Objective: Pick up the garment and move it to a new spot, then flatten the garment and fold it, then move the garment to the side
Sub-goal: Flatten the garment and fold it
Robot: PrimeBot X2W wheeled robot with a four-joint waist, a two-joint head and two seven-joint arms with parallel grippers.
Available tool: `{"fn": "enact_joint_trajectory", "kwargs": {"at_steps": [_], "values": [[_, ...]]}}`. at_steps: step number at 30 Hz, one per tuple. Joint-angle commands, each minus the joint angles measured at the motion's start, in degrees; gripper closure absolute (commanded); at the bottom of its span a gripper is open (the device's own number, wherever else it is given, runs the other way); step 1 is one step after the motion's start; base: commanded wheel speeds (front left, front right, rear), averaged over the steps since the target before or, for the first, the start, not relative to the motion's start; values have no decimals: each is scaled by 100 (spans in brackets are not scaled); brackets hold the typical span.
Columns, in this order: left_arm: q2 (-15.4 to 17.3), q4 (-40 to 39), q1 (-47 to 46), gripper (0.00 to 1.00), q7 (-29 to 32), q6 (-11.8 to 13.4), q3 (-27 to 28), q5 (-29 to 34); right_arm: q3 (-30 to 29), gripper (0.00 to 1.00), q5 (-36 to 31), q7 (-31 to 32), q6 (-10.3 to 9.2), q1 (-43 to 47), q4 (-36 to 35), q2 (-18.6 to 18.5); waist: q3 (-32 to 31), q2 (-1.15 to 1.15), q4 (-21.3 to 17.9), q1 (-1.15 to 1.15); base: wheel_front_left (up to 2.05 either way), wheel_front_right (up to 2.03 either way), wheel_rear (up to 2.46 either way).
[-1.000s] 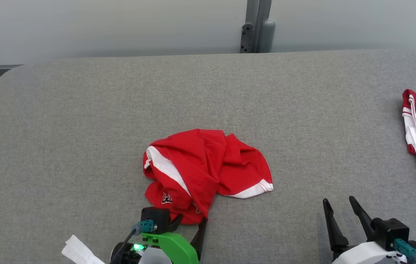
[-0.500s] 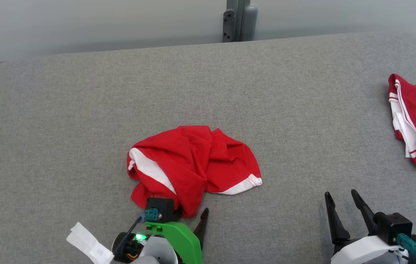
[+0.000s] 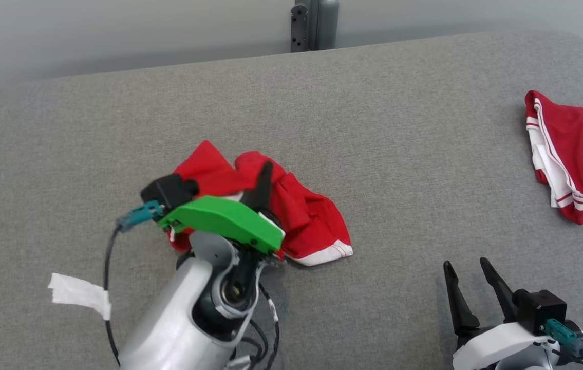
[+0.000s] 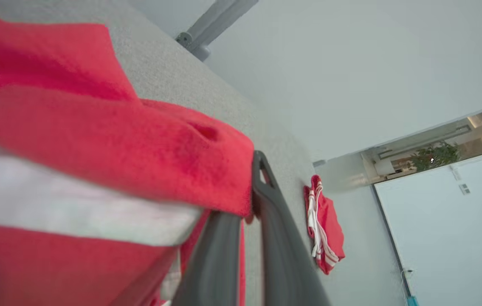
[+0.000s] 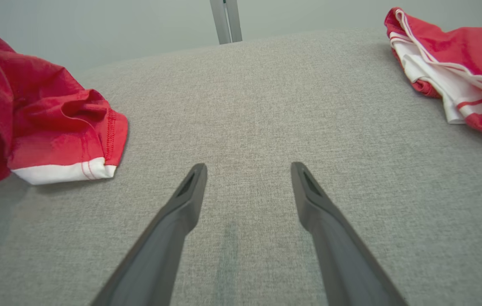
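The crumpled red garment [image 3: 312, 216] with white trim lies mid-table on the grey cloth surface. My left gripper [image 3: 263, 180], under its green cover, is shut on the garment's near-left part, and folds are bunched up around its dark fingers. In the left wrist view the red and white fabric [image 4: 96, 140] drapes over the two closed fingers [image 4: 274, 238]. My right gripper [image 3: 465, 263] stands open at the lower right, apart from the garment and holding nothing. The right wrist view shows its spread fingers [image 5: 181, 212] over bare table, with the garment's hem [image 5: 54, 127] to the left.
A second red and white garment [image 3: 574, 154] lies at the table's right edge, also seen as a bundle [image 5: 457, 63] in the right wrist view. A grey post [image 3: 314, 23] stands behind the table's far edge. A white tag [image 3: 78, 293] hangs on the left arm's cable.
The left gripper has moved forward onto the garment and shut on it, bunching the fabric's left side up. The right gripper has stayed open. The head camera has shifted.
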Motion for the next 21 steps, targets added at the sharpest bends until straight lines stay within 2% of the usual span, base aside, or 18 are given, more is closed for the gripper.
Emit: {"fn": "enact_joint_trajectory", "kwargs": {"at_steps": [1, 4, 6, 8, 12, 13, 14, 15, 16, 17, 21], "values": [[-4, -105, -187, 100, -106, 160, 165, -296, 24, 0, 54, 2, 0, -95, 19, 5, 8, 0, -135, 0, 0, 0, 0], [-17, -265, -449, 100, -359, 612, 226, -1344, 106, 0, 98, 2, 0, -169, 44, 43, 91, 0, -307, 0, 0, 0, 0], [-2, -95, -844, 100, -731, 922, 194, -1738, 181, 0, 115, 1, 0, -273, 60, 62, 196, 0, -453, 0, 0, 0, 0], [-11, 248, -1172, 100, -975, 1130, 64, -2103, 259, 0, 138, 2, 0, -372, 96, 84, 287, 0, -625, 0, 0, 0, 0], [2, 1275, -1869, 100, -1178, 1373, -360, -2152, 410, 0, 220, 2, 0, -577, 159, 111, 504, 0, -1010, 0, 0, 0, 0], [1, 1904, -2062, 94, -1152, 1447, -565, -2164, 493, 0, 266, 2, 0, -656, 194, 131, 602, 0, -1217, 0, 0, 0, 0], [3, 2239, -2181, 83, -1123, 1435, -681, -2085, 500, 0, 292, 2, 0, -684, 215, 135, 637, 0, -1310, 0, 0, 0, 0], [1, 2527, -2260, 53, -1085, 1386, -759, -2040, 518, 0, 319, 2, 0, -699, 228, 136, 664, 0, -1399, 0, 0, 0, 0], [0, 2805, -2300, 7, -996, 1338, -805, -2078, 510, 0, 341, 2, 0, -697, 241, 138, 689, 0, -1473, 0, 0, 0, 0], [-4, 3051, -2348, 0, -927, 1285, -842, -2081, 497, 0, 358, 2, 0, -692, 258, 143, 710, 0, -1535, 0, 0, 0, 0], [1, 3590, -2516, 0, -789, 866, -1104, -1851, 369, 0, 383, 2, 0, -543, 282, 154, 682, 0, -1607, 0, 0, 0, 0]]}}
